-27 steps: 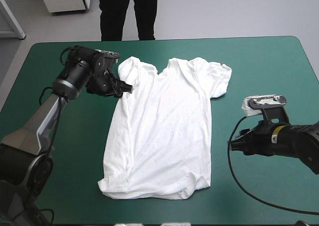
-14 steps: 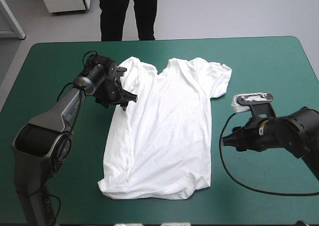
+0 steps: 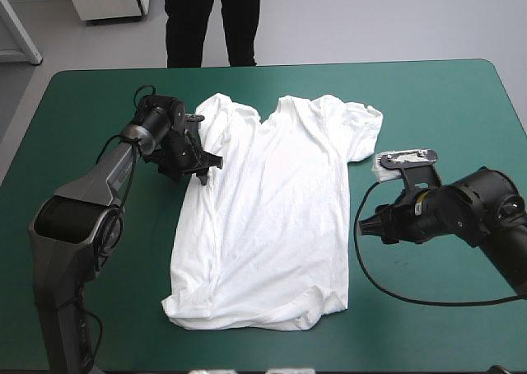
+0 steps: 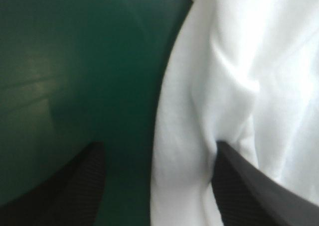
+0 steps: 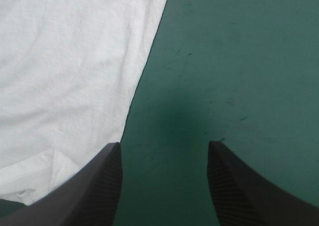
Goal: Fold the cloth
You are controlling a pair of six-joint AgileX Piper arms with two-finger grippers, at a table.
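The white T-shirt (image 3: 268,209) lies spread flat on the teal-green table, collar toward the far edge, hem toward the near edge. My left gripper (image 3: 207,161) is low at the shirt's left side, just below the left sleeve. Its fingers stand open astride the shirt's edge (image 4: 174,151), one on the bare cover, one on the cloth. My right gripper (image 3: 372,228) hovers open over bare cover just off the shirt's right side edge (image 5: 144,81), nothing between its fingers.
Bare teal-green cover (image 3: 436,110) surrounds the shirt on every side. The right arm's black cable loops above the table near the front right.
The left gripper came down at the shirt's left edge and settled there. The right gripper moved left toward the shirt's right side.
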